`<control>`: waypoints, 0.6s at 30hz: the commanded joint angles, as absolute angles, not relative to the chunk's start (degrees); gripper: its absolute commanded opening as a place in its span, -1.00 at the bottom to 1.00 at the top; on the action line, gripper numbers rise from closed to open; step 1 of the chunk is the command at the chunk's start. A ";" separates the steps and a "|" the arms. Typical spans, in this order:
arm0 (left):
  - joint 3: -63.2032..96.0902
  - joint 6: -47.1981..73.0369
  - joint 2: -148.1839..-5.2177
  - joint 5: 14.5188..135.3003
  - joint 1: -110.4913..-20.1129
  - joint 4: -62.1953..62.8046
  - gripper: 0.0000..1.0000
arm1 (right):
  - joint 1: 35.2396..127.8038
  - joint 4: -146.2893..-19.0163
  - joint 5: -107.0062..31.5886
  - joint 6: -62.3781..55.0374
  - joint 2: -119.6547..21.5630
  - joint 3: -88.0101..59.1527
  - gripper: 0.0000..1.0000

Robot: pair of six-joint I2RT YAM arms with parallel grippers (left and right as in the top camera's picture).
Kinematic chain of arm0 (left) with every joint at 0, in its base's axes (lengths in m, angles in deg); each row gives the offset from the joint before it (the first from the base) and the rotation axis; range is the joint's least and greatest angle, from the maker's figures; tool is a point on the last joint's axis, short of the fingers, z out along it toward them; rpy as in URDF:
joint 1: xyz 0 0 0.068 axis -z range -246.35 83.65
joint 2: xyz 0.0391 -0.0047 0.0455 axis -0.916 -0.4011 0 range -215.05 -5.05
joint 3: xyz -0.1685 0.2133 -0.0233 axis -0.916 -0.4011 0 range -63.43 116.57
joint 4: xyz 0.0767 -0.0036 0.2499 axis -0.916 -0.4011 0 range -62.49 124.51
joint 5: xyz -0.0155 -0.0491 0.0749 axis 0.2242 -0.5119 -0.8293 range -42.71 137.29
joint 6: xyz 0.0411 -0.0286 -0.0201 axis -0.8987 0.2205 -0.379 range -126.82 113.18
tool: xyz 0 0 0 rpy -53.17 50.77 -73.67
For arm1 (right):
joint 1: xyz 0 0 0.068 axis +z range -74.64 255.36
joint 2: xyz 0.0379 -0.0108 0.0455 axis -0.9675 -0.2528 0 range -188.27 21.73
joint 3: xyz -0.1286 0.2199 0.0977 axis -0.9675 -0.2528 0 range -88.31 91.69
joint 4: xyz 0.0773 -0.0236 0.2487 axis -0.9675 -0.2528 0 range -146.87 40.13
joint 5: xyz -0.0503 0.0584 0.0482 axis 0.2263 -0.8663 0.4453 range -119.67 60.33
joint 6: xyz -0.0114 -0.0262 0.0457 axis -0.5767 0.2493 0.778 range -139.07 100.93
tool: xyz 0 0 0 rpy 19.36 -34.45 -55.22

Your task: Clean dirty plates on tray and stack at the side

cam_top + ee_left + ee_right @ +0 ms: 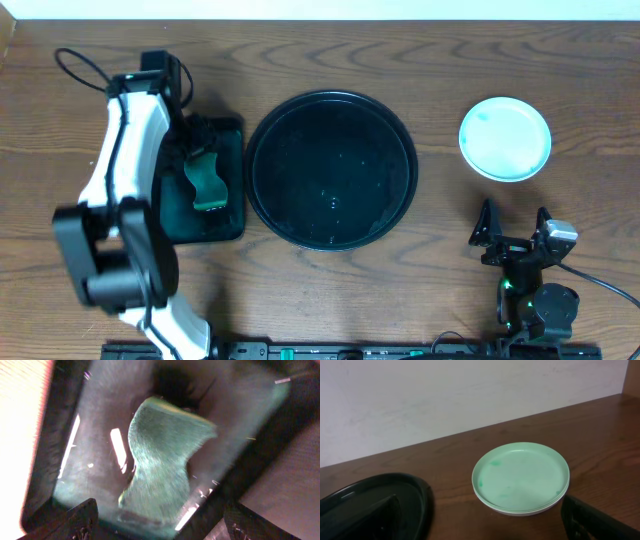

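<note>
The round black tray [270,150] lies in the middle of the table with no plates on it; its rim also shows in the right wrist view [415,492]. A single plate sits on the bare wood at the right, a pale turquoise one with faint green specks [520,477]. My right gripper [515,232] is open and empty, in front of the plate and apart from it. My left gripper [160,527] is open above a green sponge [162,460] and is not touching it.
The sponge [207,180] lies in a dark green rectangular tray [232,215] just left of the black tray. The left arm reaches over that tray. A wall runs along the table's far edge [470,395].
</note>
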State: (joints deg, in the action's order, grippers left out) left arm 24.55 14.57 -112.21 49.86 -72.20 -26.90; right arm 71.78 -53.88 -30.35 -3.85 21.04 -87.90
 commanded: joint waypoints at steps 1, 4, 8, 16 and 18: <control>24.92 14.85 -105.56 48.92 -70.56 -27.05 0.61 | 71.70 -54.10 -31.03 -4.79 21.41 -88.01 0.98; 24.92 14.85 -100.43 48.94 -68.90 -27.03 0.61 | 71.70 -54.10 -31.01 -4.79 21.41 -88.01 0.99; 24.92 14.88 -93.65 48.66 -66.36 -22.98 0.61 | 71.70 -54.10 -31.03 -4.79 21.41 -88.01 0.99; 24.92 14.88 -82.42 45.66 -59.11 -5.80 0.61 | 71.70 -54.10 -31.03 -4.79 21.41 -88.01 0.98; 24.92 14.88 -80.03 44.29 -57.03 -1.54 0.61 | 71.70 -54.10 -31.03 -4.79 21.41 -88.01 0.98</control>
